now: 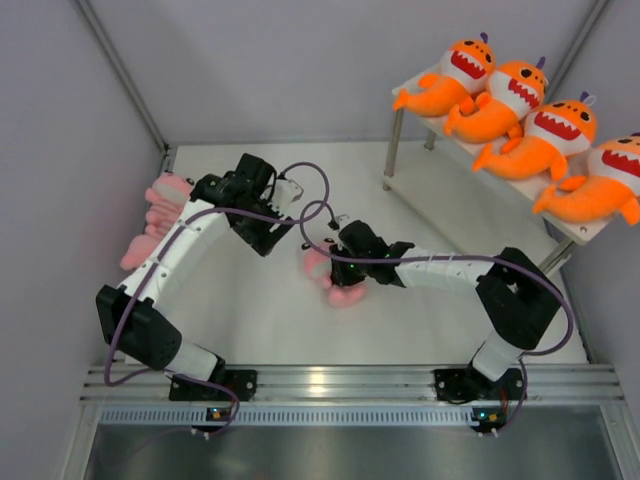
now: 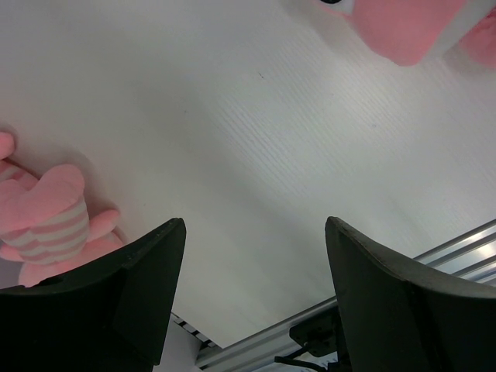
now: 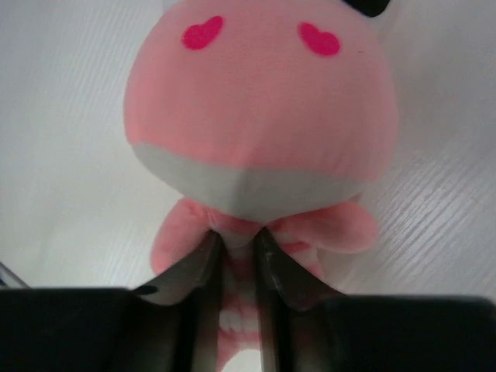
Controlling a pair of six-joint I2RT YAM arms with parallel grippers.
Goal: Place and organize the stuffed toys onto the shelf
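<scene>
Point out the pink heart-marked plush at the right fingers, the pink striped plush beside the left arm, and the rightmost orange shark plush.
pink heart-marked plush (image 3: 260,101), right wrist view, on its face.
pink striped plush (image 2: 53,223), left wrist view, on its striped body.
rightmost orange shark plush (image 1: 600,198), top external view, on its body.

We see four orange shark plush (image 1: 545,140) with white faces, red toothy mouths and purple tufts, lying side by side in a slanted row along the top board of the pale wood shelf (image 1: 412,82) at the far right. Off the shelf, near the middle, we find a pink plush (image 3: 260,116) with a big round head, two heart-shaped marks and a striped body, which is pinched by the right gripper (image 3: 236,248). More pink striped plush (image 1: 160,215) lie bunched at the far left.
</scene>
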